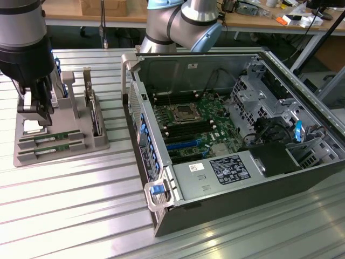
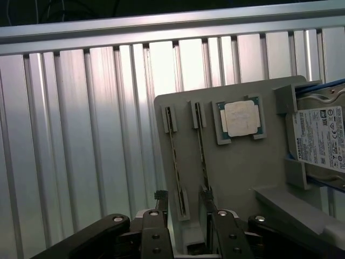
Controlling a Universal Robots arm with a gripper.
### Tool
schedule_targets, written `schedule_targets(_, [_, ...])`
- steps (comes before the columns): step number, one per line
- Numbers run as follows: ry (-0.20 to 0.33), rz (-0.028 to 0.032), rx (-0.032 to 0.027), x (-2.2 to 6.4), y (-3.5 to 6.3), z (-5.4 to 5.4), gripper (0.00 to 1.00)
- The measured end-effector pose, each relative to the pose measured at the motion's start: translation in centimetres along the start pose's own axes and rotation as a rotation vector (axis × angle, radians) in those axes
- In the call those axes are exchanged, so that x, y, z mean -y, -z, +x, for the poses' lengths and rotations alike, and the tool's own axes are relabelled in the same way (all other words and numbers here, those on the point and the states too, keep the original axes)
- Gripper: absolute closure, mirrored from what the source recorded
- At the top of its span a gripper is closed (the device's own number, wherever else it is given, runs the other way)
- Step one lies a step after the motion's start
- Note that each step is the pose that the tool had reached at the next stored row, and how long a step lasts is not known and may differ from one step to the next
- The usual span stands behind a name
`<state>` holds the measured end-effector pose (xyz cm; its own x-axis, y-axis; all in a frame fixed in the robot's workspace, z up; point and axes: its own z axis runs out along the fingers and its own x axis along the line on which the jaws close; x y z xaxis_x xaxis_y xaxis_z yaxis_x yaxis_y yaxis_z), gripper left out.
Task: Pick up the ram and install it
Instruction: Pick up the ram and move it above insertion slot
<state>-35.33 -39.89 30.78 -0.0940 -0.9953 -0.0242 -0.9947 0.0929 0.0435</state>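
Wrist view is showing the hand (image 2: 184,198) hanging over the grey tray (image 2: 242,167), its fingers (image 2: 160,200) part open and gripping nothing, so the pick-up step is the one in hand and nothing is being lifted yet. The ram (image 2: 176,162) is lying in its slot at the tray's outer side, running between the two fingertips, with a second stick (image 2: 202,145) just beside it, in line with one finger, and the processor (image 2: 240,118) beyond. In the exterior view the tray is sitting on the desk (image 1: 81,205) at that view's left, well apart from the open case (image 1: 242,199) at its right. By my judgement, a grip is calling for centring on that one ram, so neither finger is catching its neighbour.
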Motion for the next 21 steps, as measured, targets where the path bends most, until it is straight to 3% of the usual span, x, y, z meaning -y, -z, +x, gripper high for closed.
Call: schedule_targets(21, [0.001, -0.0001, 0.0, 0.06, -1.32, 0.0, 0.64])
